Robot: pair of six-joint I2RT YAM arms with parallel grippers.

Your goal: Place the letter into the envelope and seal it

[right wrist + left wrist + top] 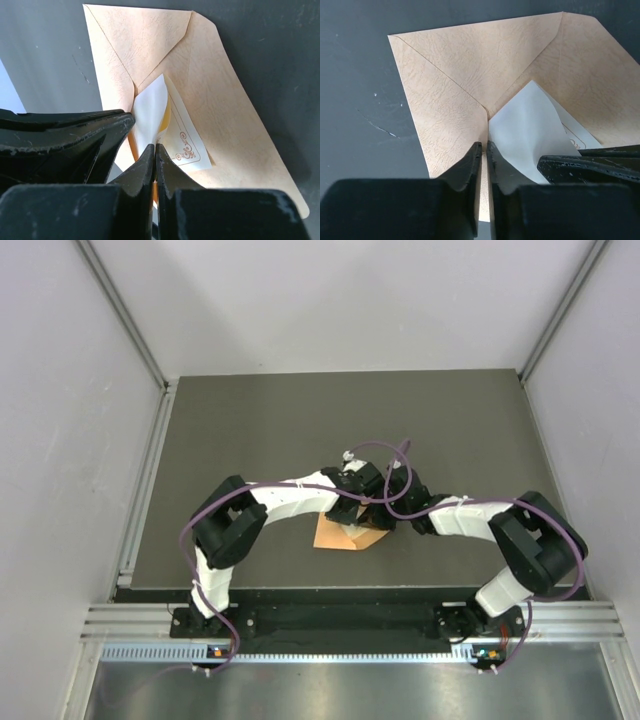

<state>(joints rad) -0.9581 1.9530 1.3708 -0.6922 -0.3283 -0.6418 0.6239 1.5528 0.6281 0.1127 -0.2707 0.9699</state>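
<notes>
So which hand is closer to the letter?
Right, narrowly. The right hand seems to grip the letter at its near edge; the left hand grips the envelope at its mouth, just beside the letter.

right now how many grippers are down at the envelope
2. The left gripper is closed at the pocket edge of the envelope; the right gripper is closed beside it, at the letter poking out. None hidden.

The left arm (290,498) and right arm (465,518) share white links, bulky black joints, loose purple cables (184,532), and scuffed black fingers (140,172) tapering to narrow tips
</notes>
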